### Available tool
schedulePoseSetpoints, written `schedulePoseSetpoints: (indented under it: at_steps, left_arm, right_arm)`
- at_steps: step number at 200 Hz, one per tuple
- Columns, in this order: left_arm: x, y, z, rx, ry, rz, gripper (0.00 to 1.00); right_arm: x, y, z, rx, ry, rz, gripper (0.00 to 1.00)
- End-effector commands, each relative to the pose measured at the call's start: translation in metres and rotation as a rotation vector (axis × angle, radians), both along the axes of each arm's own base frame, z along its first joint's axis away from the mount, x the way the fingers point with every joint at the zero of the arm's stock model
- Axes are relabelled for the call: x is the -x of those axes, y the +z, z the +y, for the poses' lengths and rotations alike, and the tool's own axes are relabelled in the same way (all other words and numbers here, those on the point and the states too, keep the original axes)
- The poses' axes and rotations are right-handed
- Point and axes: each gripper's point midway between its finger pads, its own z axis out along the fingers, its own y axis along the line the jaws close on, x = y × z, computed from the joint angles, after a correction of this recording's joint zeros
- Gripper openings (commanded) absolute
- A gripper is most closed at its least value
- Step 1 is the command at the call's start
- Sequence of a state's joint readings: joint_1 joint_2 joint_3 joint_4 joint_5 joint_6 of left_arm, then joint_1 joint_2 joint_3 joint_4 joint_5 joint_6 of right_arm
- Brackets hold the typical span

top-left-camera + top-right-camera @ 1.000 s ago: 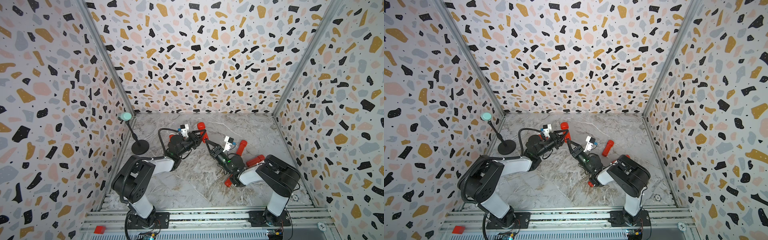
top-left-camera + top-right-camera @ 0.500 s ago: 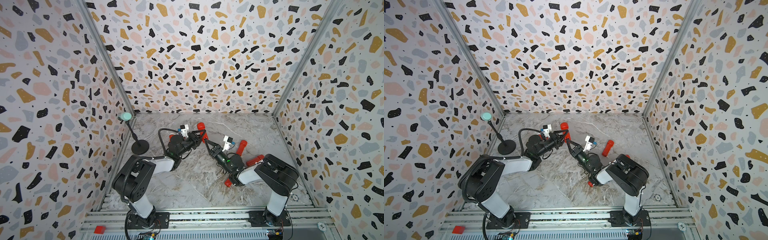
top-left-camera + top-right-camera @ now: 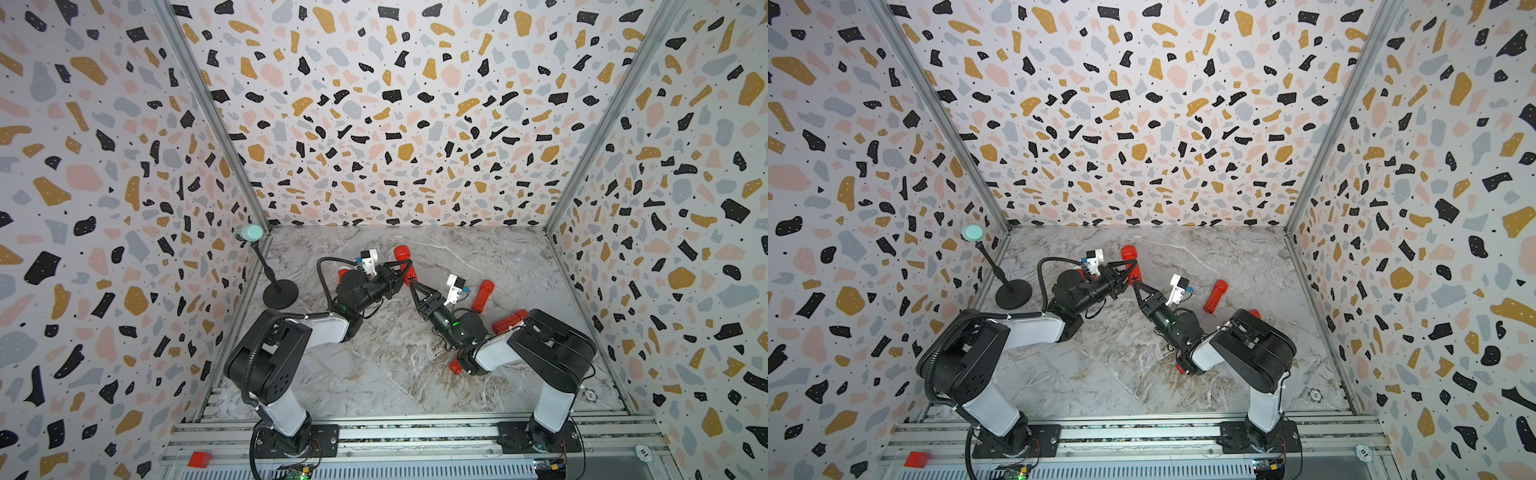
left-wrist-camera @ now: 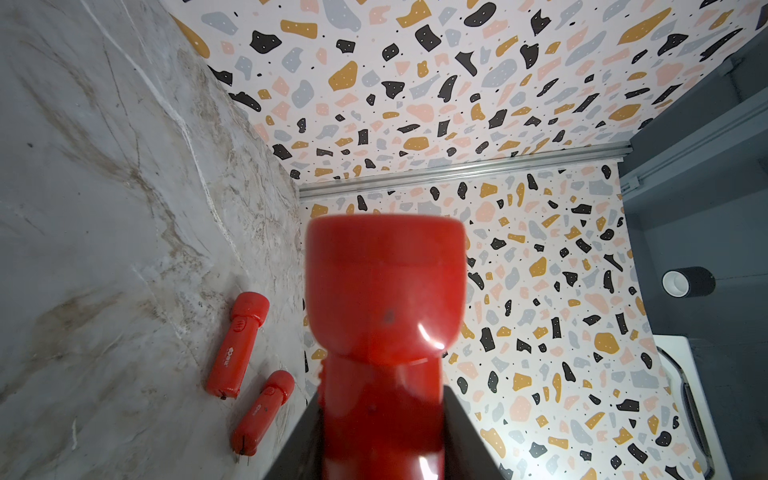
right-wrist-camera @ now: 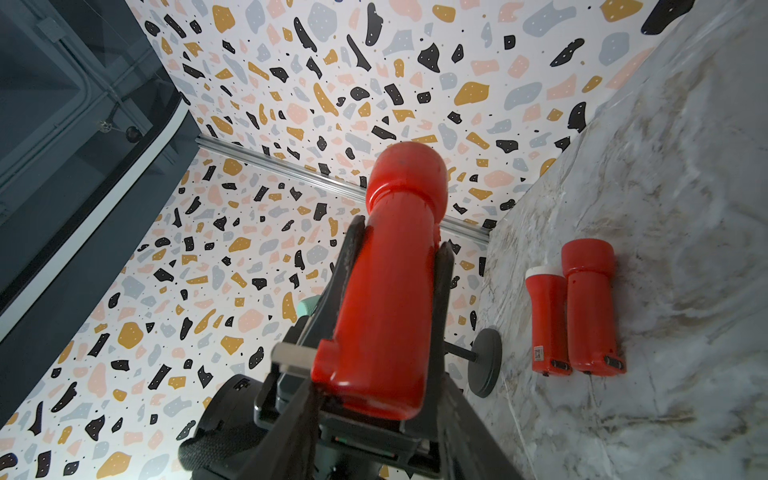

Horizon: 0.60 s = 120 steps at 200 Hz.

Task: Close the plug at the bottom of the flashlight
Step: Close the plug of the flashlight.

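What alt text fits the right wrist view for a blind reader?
A red plastic flashlight fills the centre, clamped on both sides by the left gripper's black jaws, a silvery metal prong sticking out near its base. Two more red flashlights lie side by side on marbled floor.

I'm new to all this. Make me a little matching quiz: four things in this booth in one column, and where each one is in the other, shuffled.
Things:
1. teal-topped stand
2. small red block
3. raised flashlight
4. spare flashlight

Places:
A. gripped in the left pincer
B. lying on the marble floor beside the right arm
C. on the front metal rail
D. upright by the left wall

Pairs: 1-D, 2-C, 3-A, 4-B
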<state>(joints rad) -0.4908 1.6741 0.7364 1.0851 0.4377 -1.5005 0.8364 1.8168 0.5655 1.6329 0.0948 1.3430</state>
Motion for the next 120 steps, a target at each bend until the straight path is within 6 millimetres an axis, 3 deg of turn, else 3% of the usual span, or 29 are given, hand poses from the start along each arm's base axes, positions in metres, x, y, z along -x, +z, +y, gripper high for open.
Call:
schedulePoseSetpoints:
  at_steps: [1,120]
  left_arm:
    - [0.0051,0.0206,0.0003,0.042,-0.02,-0.079,0.0]
    - [0.0061,0.0214,0.0005,0.049,-0.022,-0.08,0.0]
  right_arm:
    - [0.0143,0.0503,-0.0179,-0.175,-0.013,-0.144,0.45]
    - [0.0069,0.0498,-0.0221,-0.174,-0.042,-0.14,0.41]
